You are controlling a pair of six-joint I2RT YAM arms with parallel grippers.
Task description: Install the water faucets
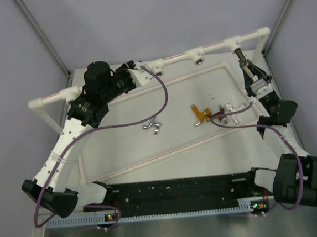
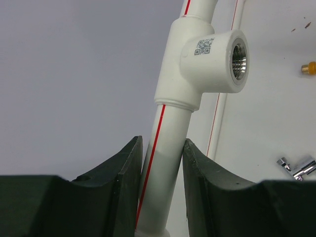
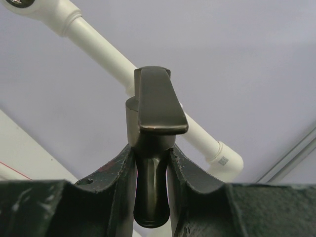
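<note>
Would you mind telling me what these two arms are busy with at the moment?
The left end effector clamps the white pipe just below a threaded socket. The right end effector grips the dark grey faucet at a fitting farther along that pipe; whether it is screwed in is unclear. A silver faucet and an orange-gold faucet lie loose on the table.

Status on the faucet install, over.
Left gripper clamped on white pipe. Right gripper shut on dark grey faucet at rightmost socket. Nothing seen blocking.
</note>
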